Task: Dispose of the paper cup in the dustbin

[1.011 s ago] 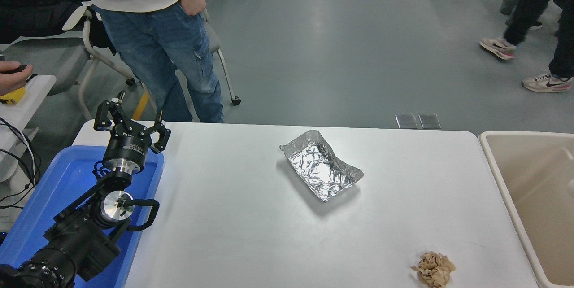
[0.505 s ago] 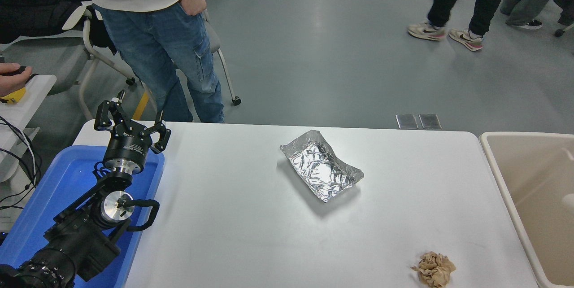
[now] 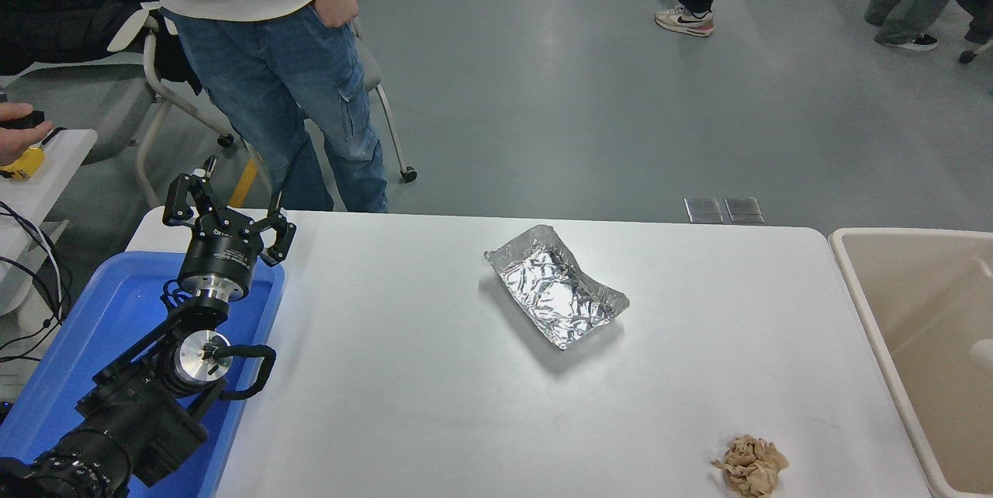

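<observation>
The beige dustbin (image 3: 869, 304) stands against the table's right end, partly cut off by the picture's edge. Inside it, at the right edge of the head view, lies a small white rounded shape that looks like the paper cup (image 3: 984, 351), mostly cut off. My left gripper (image 3: 229, 207) is parked at the lower left over the blue tub, open and empty. My right arm is out of view.
A silver foil tray (image 3: 555, 295) lies mid-table. A crumpled brown paper wad (image 3: 750, 465) lies near the front right. A blue tub (image 3: 116, 312) sits at the left end. A person in jeans (image 3: 287, 79) stands at the far left side; a hand (image 3: 19, 137) rests on a side table.
The white shape inside the dustbin has shifted a little lower along the right edge. People in the background have walked on. My left arm has not moved.
</observation>
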